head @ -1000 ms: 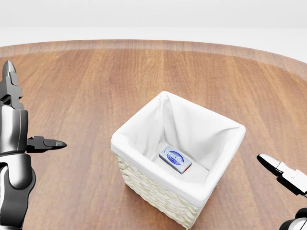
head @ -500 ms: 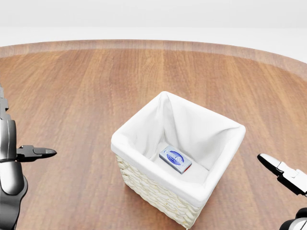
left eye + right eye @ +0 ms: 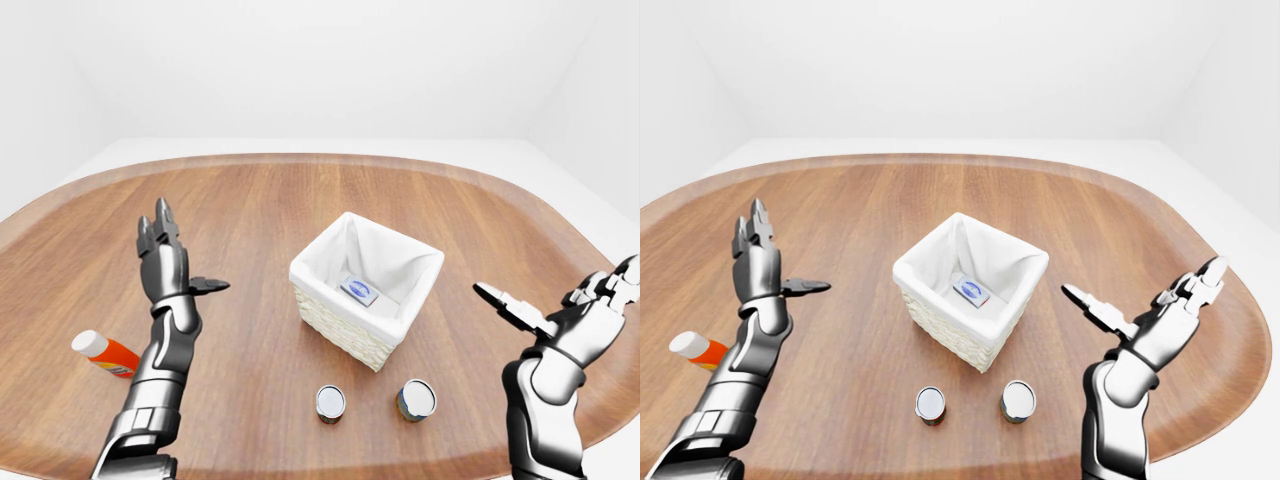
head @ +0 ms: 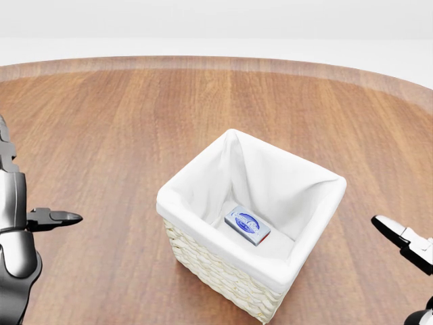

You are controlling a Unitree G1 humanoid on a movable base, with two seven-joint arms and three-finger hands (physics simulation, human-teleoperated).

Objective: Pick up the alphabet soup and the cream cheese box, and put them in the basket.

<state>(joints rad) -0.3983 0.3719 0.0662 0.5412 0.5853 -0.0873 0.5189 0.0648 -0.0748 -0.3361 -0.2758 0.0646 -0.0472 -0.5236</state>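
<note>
Left-eye view: the blue-and-white cream cheese box (image 3: 359, 291) lies inside the white-lined wicker basket (image 3: 330, 325) mid-counter. Two upright silver-topped cans, (image 3: 330, 402) and (image 3: 416, 399), stand toward the counter's near edge; I cannot tell which is the soup.

Right-eye view: the right hand (image 3: 1160, 315), fingers spread and empty, is nearer the cans than the left hand (image 3: 762, 262), likewise spread and empty.

Glossy silver-grey segmented arms, black joints, left hand (image 3: 165, 250) and right hand (image 3: 570, 310) (five-fingered, dark-tipped)
</note>
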